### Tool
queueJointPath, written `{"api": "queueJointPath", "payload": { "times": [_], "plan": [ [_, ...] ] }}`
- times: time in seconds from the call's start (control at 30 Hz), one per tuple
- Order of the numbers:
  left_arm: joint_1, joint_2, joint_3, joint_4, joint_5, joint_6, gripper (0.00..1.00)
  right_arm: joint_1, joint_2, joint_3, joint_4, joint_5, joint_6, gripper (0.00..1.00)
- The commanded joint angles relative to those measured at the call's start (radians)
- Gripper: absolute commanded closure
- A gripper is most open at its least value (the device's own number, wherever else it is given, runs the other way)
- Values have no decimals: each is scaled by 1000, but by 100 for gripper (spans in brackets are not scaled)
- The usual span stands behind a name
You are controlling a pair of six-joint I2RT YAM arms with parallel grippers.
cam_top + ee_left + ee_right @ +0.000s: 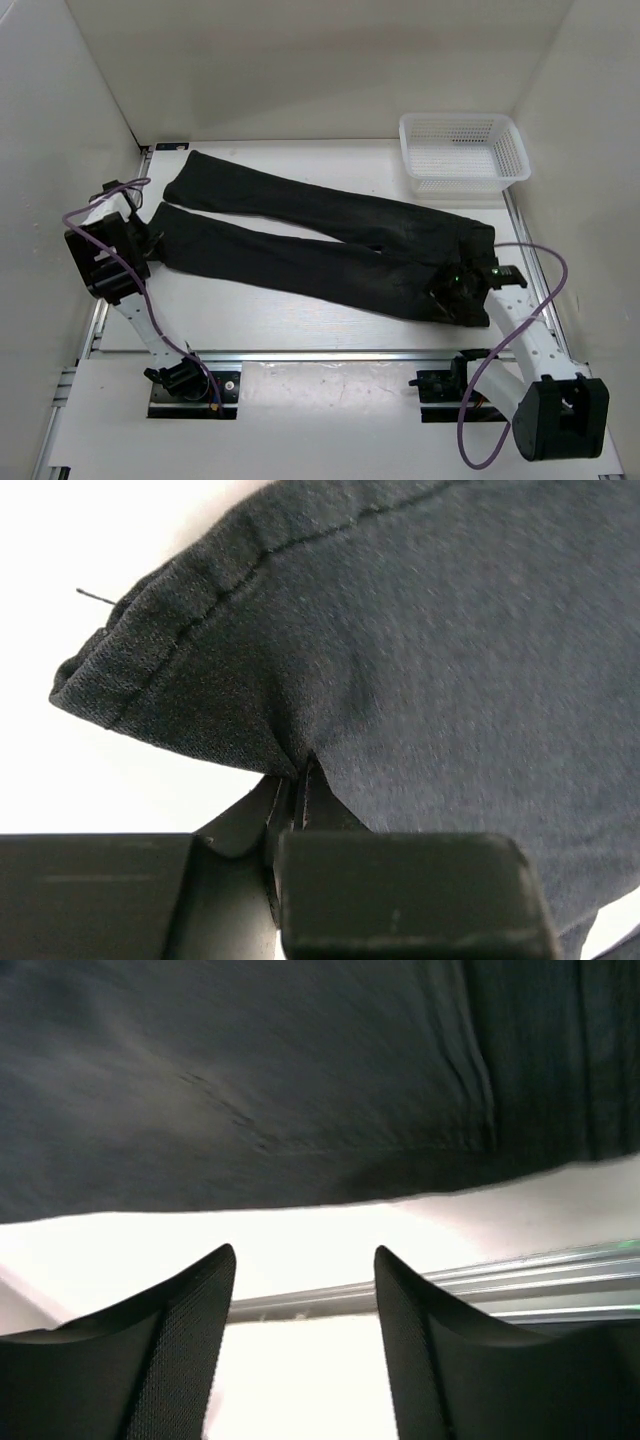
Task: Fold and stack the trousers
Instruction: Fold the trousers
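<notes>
Black trousers (320,245), hem pinched by left hand (297,785) (right hand (304,1255) gaping near waist)

White arms (140,320) bear black housings (565,415) and purple cables (463,432); right gripper (304,1252) fingers (190,1340) seem textured.

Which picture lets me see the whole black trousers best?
The top external view: the trousers lie spread flat, both legs and the waist in sight. The left wrist view shows only a hem corner, pinched in the shut left gripper. The right wrist view shows only a dark cloth edge beyond the open right gripper.
</notes>
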Motion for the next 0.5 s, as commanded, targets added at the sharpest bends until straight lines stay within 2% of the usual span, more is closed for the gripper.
{"api": "queueJointPath", "payload": {
  "times": [0.0,0.1,0.17,0.27,0.47],
  "plan": [
    [-6,-159,-27,16,-5,23,90,-10,-63,-149,40,-126,121,37],
    [-29,-234,-58,16,-26,23,90,-10,-206,-214,40,-101,226,33],
    [-55,-245,-58,16,-37,12,90,-10,-244,-237,21,-70,280,33],
    [-67,-267,-58,16,-37,3,90,-10,-253,-246,-24,8,337,35],
    [-76,-276,-40,-2,-37,-6,90,-10,-201,-223,6,181,383,41]
  ]
}}
